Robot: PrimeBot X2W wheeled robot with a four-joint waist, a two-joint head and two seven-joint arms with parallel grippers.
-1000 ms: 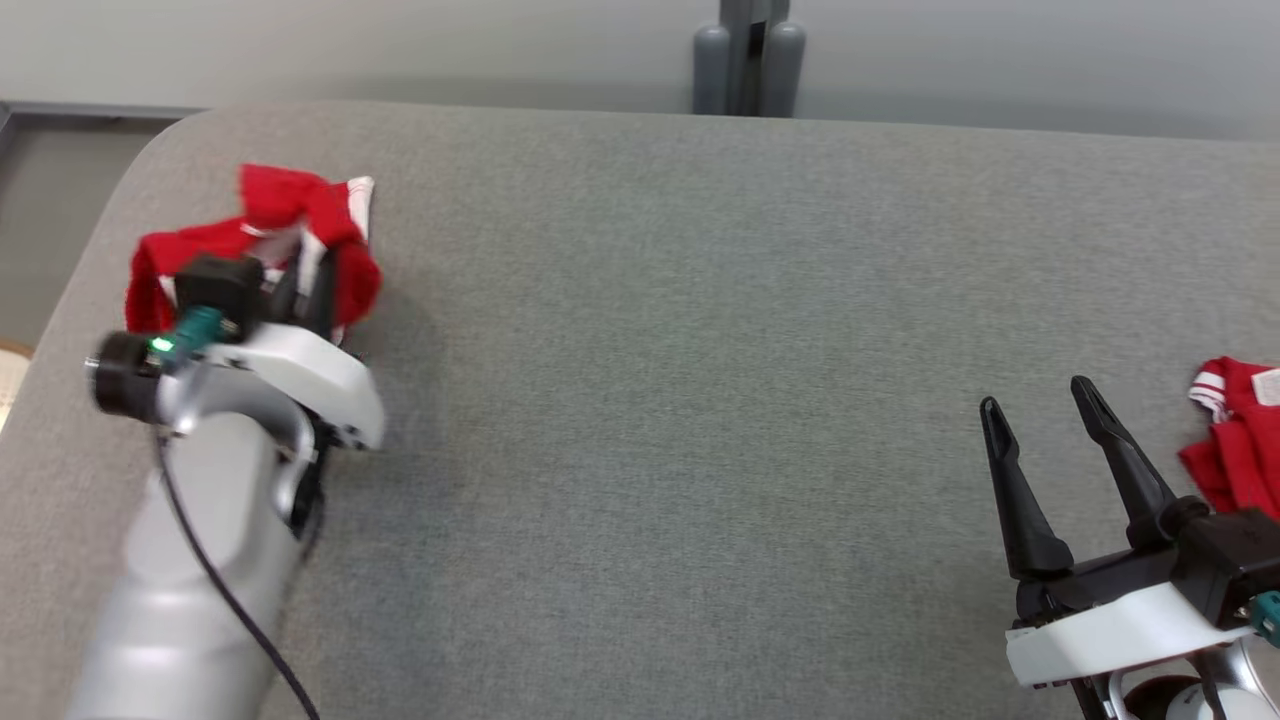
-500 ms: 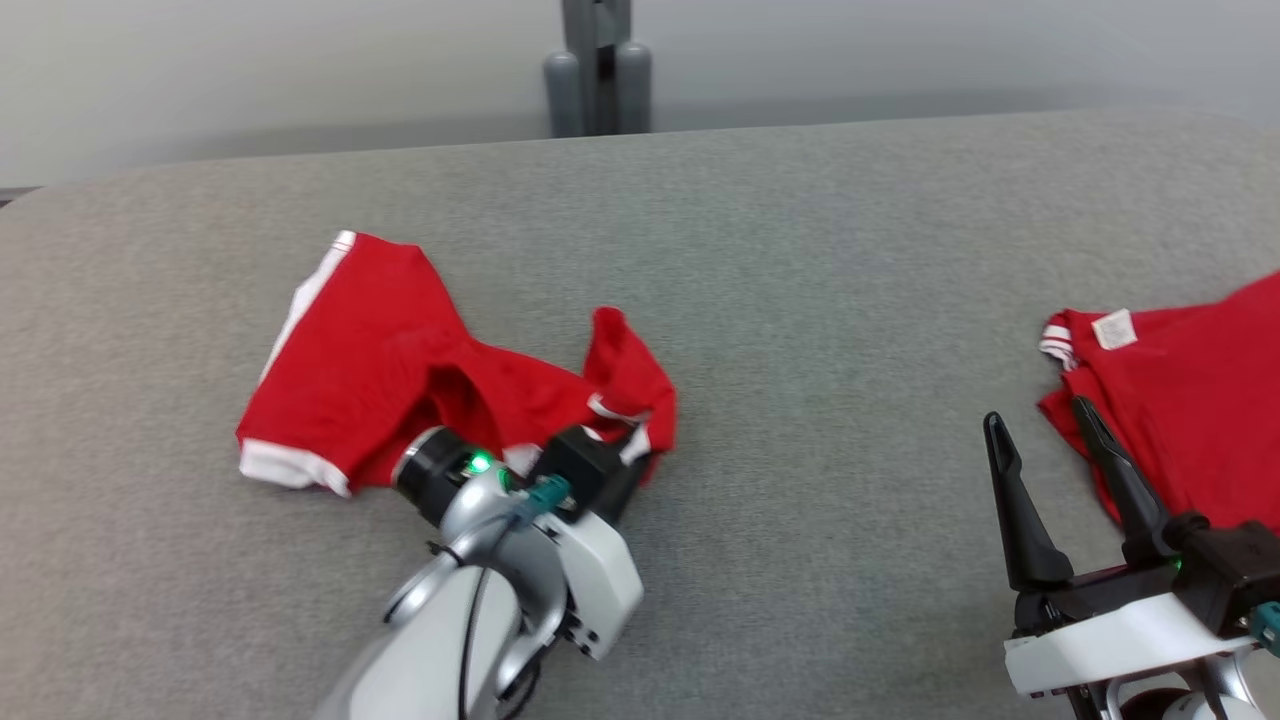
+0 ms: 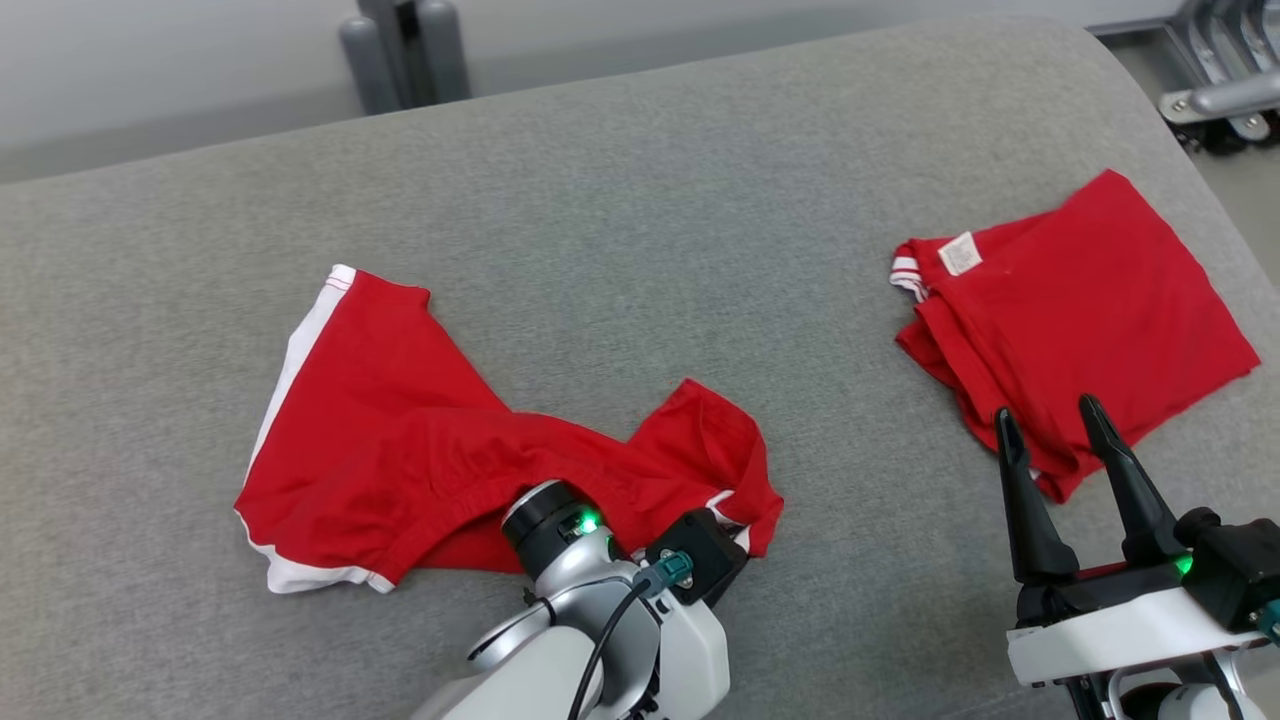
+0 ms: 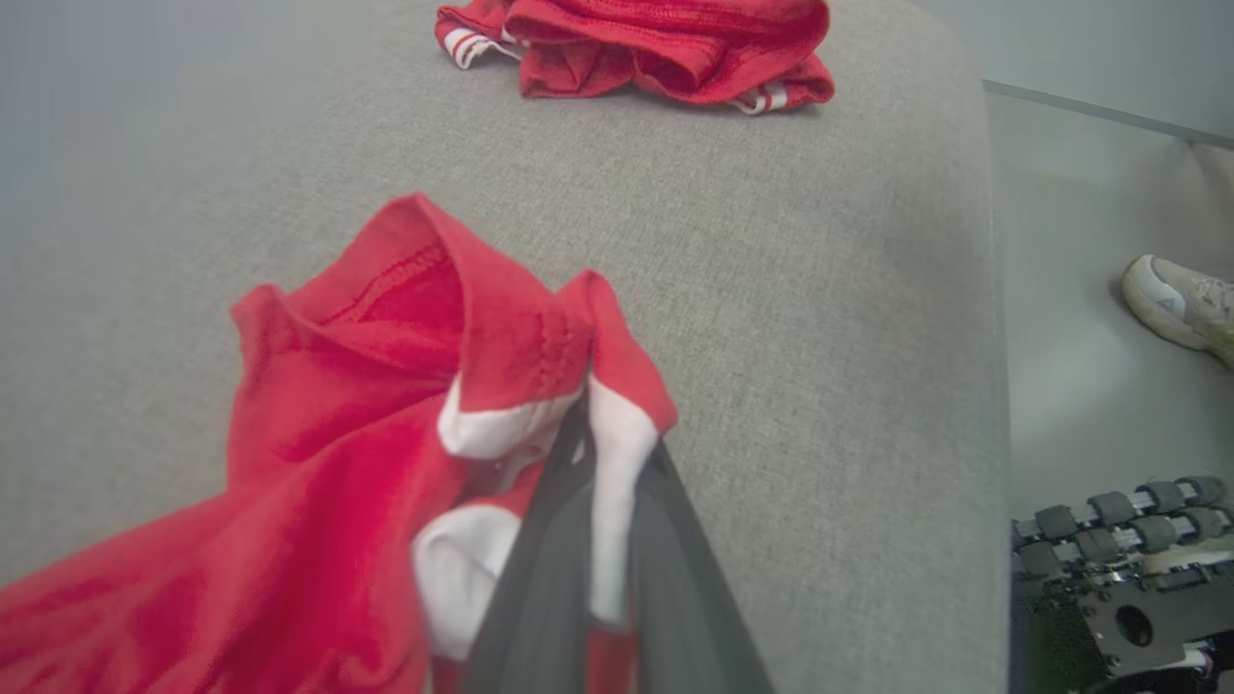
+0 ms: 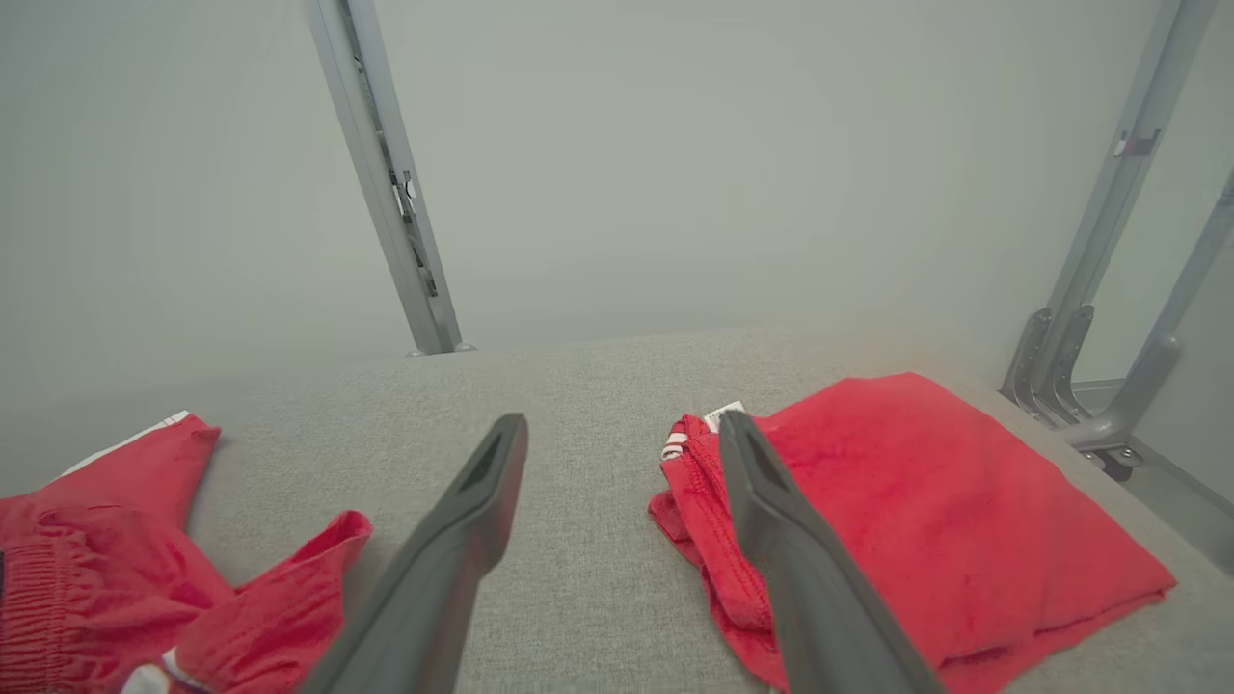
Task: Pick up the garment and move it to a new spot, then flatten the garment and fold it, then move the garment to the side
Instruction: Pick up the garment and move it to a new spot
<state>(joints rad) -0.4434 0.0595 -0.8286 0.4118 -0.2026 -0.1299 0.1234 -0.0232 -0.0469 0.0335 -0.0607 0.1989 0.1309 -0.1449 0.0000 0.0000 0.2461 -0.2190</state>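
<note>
The garment [image 3: 400, 440] is a pair of red shorts with white trim, lying stretched out and creased on the grey table's left-middle. My left gripper [image 4: 590, 434] is shut on the white-edged hem at the garment's right end, low over the cloth. In the head view my left wrist [image 3: 690, 560] covers that hem. The garment [image 4: 366, 405] bunches up around the dark fingers [image 4: 540, 578]. My right gripper [image 3: 1045, 410] stands open and holds nothing at the lower right, its tips over the near edge of a second red garment. The right wrist view shows the right gripper [image 5: 622, 424] between both garments.
A folded red garment [image 3: 1090, 290] lies flat near the table's right end. The grey padded table [image 3: 620, 200] rounds off at its far right corner. A metal post [image 3: 400, 50] and frame parts [image 3: 1220, 100] stand beyond it. A person's shoe [image 4: 1176, 299] is on the floor.
The head camera has swung to the right. My left gripper has pulled the garment from the far left corner toward the middle, and it has gone from bunched to spread. The right gripper stays open.
</note>
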